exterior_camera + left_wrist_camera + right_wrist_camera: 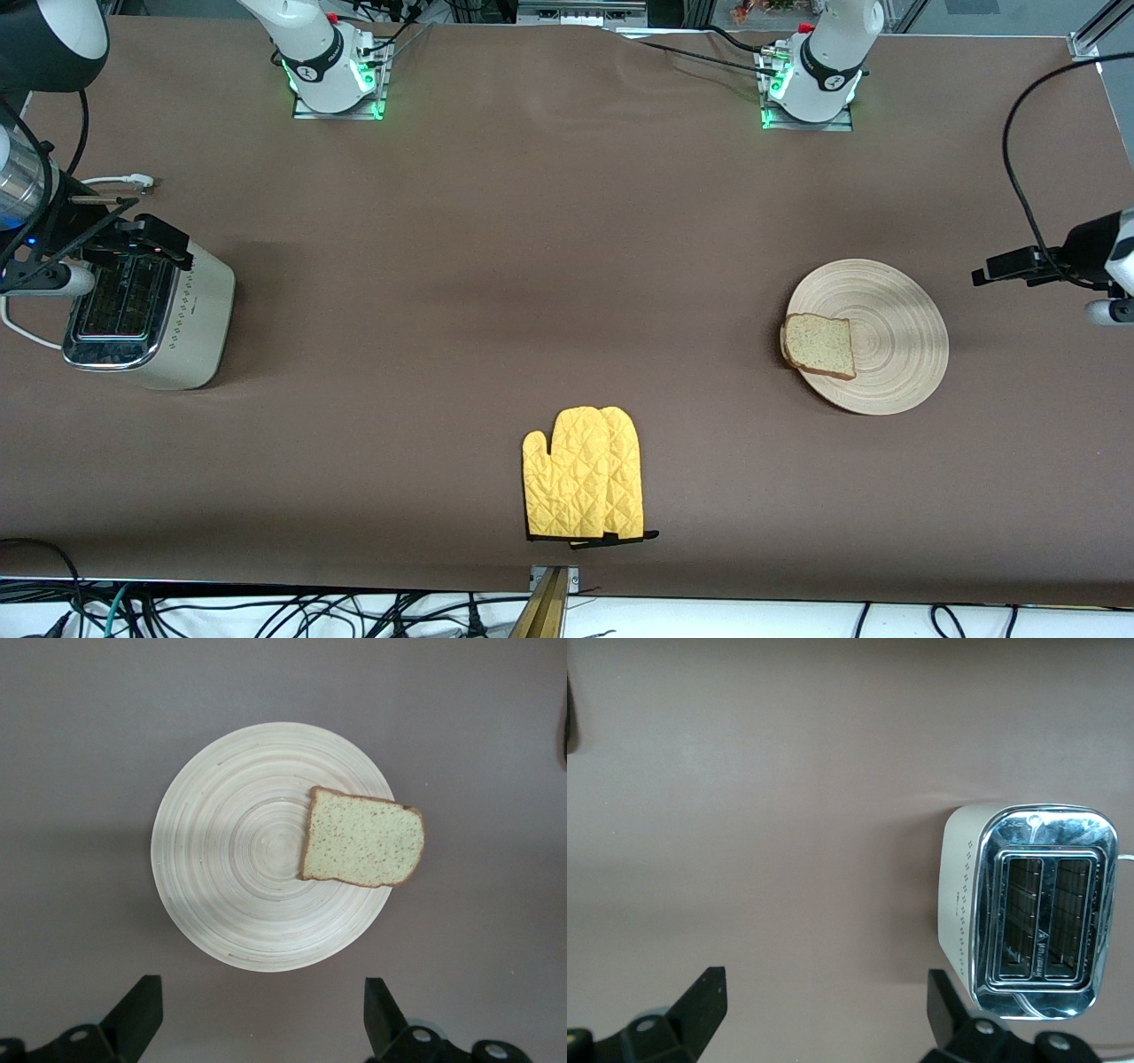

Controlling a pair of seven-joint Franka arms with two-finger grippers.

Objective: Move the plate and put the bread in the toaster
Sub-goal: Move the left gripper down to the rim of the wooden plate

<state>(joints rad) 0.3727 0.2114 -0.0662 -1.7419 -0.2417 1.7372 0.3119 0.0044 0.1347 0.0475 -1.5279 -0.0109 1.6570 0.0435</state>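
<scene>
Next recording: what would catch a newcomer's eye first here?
Probably the bright yellow oven mitt, lying nearest the front camera at mid-table. Next, the plate toward the left arm's end, with the bread overhanging its rim, and the toaster at the right arm's end, both slots empty. The left hand hangs open beside the plate, the right hand open by the toaster.

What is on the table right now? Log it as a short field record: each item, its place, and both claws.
plate: wooden, at the left arm's end of the table
bread: one slice on the plate, overhanging its rim
toaster: at the right arm's end, both slots empty
oven mitts: yellow, nearest the front camera, mid-table
left claw: open, up over the plate
right claw: open, up beside the toaster
task progress: bread not yet lifted
</scene>
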